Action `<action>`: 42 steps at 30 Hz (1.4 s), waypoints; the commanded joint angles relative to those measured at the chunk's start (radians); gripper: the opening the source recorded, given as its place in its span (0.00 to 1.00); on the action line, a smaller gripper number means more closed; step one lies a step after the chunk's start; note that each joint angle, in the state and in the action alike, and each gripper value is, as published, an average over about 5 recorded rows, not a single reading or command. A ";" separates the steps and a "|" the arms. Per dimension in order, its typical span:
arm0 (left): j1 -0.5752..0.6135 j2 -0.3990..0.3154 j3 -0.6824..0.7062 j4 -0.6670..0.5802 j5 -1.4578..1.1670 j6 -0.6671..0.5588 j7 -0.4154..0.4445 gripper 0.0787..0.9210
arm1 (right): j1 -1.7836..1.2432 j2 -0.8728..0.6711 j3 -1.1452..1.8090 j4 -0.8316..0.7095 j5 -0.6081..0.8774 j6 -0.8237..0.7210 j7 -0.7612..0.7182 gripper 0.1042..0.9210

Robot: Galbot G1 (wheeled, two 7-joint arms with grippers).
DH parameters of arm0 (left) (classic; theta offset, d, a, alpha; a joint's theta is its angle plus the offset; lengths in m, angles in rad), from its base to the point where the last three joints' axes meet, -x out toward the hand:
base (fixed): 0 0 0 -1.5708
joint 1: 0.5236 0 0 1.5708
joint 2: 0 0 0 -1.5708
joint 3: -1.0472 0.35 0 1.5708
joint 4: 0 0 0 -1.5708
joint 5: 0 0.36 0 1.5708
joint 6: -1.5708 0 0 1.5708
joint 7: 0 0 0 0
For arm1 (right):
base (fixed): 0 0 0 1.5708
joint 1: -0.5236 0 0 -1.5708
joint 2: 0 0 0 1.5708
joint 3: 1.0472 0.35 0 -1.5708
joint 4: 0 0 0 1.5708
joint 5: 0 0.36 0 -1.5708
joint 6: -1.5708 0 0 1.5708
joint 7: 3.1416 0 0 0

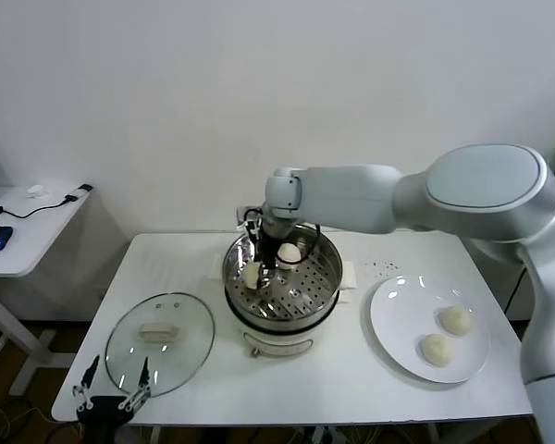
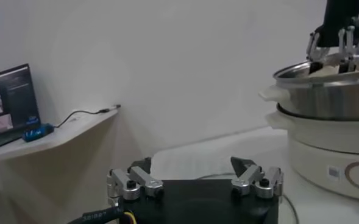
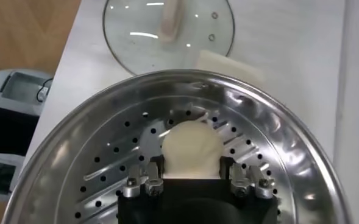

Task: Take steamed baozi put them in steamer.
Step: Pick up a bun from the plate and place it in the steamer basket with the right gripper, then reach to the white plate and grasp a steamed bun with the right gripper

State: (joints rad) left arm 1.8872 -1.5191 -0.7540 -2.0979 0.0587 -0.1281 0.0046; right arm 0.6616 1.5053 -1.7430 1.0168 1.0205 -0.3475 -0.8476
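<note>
The steamer [image 1: 326, 277] is a shiny steel basket on a white cooker base at the table's middle. My right gripper [image 1: 259, 268] reaches down inside it, opening around a cream-white baozi [image 1: 251, 276] low over the perforated floor. The right wrist view shows that baozi [image 3: 190, 146] between the fingers [image 3: 152, 173], inside the steamer [image 3: 277, 140]. A second baozi [image 1: 289, 252] lies in the basket behind it. Two more baozi [image 1: 456, 320] [image 1: 436, 349] lie on the white plate [image 1: 398, 314] at the right. My left gripper [image 1: 114, 379] is parked, open and empty, at the table's front left corner [image 2: 191, 165].
A round glass lid [image 1: 160, 342] with a white handle lies flat at the front left, just ahead of the left gripper, and also shows in the right wrist view [image 3: 167, 24]. A side table [image 1: 23, 236] with a blue mouse stands left. The steamer [image 2: 325, 91] rises beside the left gripper.
</note>
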 commanded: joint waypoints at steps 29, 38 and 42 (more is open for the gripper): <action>0.005 -0.009 0.011 0.000 0.031 0.003 0.000 0.88 | 0.337 -0.667 -0.037 0.409 -0.258 0.129 -0.205 0.88; 0.000 -0.017 0.012 -0.002 0.052 0.011 0.003 0.88 | 0.111 -0.994 0.088 0.496 -0.561 0.138 -0.198 0.88; 0.004 -0.021 0.010 -0.008 0.063 0.016 0.004 0.88 | -0.052 -1.050 0.195 0.471 -0.680 0.144 -0.195 0.88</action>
State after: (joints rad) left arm 1.8885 -1.5376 -0.7425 -2.1001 0.1083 -0.1167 0.0075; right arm 0.8161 0.7346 -1.6851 1.4134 0.6116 -0.2236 -1.0201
